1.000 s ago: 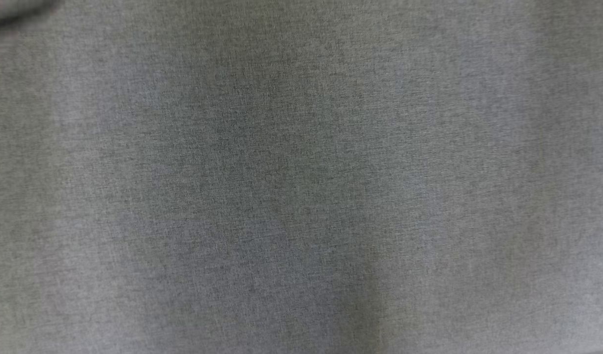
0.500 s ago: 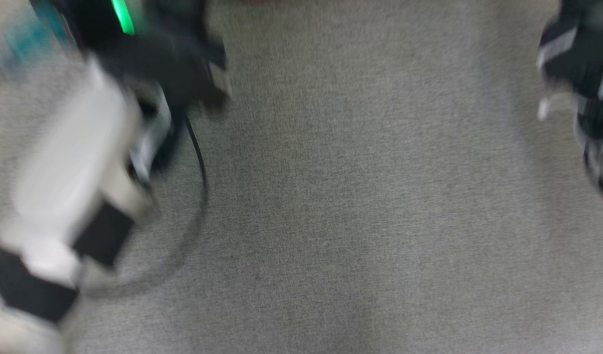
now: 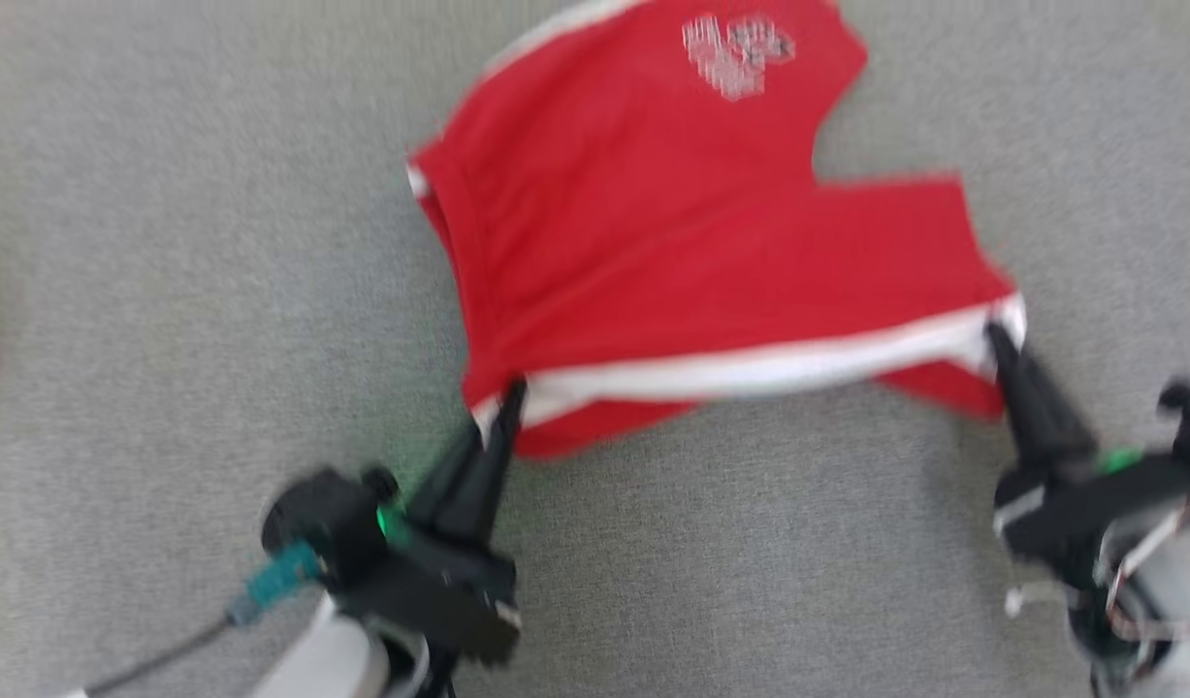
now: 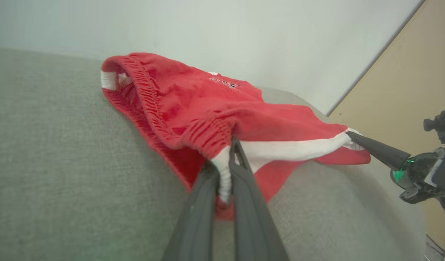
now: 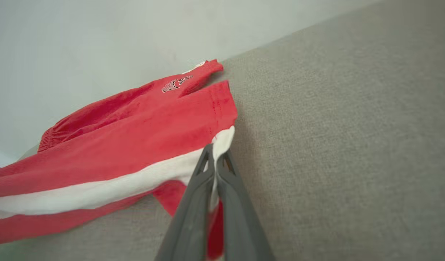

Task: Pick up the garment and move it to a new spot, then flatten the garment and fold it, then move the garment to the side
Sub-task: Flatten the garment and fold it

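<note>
1. The left tool [image 3: 510,393] is pinched tight on the near left corner of the red shorts [image 3: 672,223]. It holds them where the white stripe [image 3: 750,364] meets the stretchy waistband [image 4: 153,108].
2. The red shorts lie spread on the grey tabletop [image 3: 168,242], reaching away from both tools. The near edge with the white stripe is pulled between the two tools and sits a little off the tabletop. The far part, with a small white logo [image 3: 737,53], rests flat.
3. The right tool [image 3: 992,330] is pinched tight on the near right corner, at the other end of the white stripe.
</note>
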{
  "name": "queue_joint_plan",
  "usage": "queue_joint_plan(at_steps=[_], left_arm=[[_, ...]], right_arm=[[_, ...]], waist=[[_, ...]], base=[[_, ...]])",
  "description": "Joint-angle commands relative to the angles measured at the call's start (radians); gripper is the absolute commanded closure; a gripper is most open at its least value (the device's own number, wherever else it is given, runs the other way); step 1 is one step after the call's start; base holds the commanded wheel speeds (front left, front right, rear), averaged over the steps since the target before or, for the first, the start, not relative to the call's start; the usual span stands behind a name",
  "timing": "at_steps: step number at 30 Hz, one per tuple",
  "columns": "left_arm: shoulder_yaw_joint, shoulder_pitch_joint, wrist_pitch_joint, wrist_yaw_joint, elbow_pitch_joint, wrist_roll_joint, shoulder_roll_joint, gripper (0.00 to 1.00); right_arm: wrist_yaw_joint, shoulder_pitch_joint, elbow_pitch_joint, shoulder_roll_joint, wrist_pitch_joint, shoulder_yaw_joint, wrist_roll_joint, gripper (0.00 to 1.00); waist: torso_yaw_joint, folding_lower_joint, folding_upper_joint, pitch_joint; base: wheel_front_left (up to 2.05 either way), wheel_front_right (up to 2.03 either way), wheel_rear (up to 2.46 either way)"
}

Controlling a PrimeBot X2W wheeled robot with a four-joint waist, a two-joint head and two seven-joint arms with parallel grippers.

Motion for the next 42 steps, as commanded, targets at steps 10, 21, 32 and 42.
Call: queue_joint_plan(at_steps=[10,21,32,42], left_arm=[[0.037,0.216,-0.003,-0.031,-0.035,0.071,-0.055,1.0],[0.049,0.277,-0.003,-0.05,-0.049,0.102,-0.101,1.0],[0.034,0.054,-0.003,-0.058,0.016,0.093,-0.158,1.0],[0.052,-0.176,-0.003,-0.058,0.165,0.026,-0.205,1.0]], right_arm=[[-0.002,0.339,-0.122,0.071,0.0,-0.144,-0.047,1.0],[-0.002,0.458,-0.225,0.13,0.068,-0.327,-0.121,1.0],[-0.002,0.18,-0.199,0.102,0.216,-0.377,-0.197,1.0],[-0.002,-0.18,0.038,0.1,0.285,-0.306,-0.221,1.0]], waist=[[0.018,0.0005,0.0002,-0.136],[0.047,0.0005,0.0002,-0.168],[0.098,0.0005,0.0002,-0.102],[0.152,0.0005,0.0002,-0.009]], base=[[0.0,0.0,0.0],[0.0,0.0,0.0],[0.0,0.0,0.0],[0.0,0.0,0.0]])
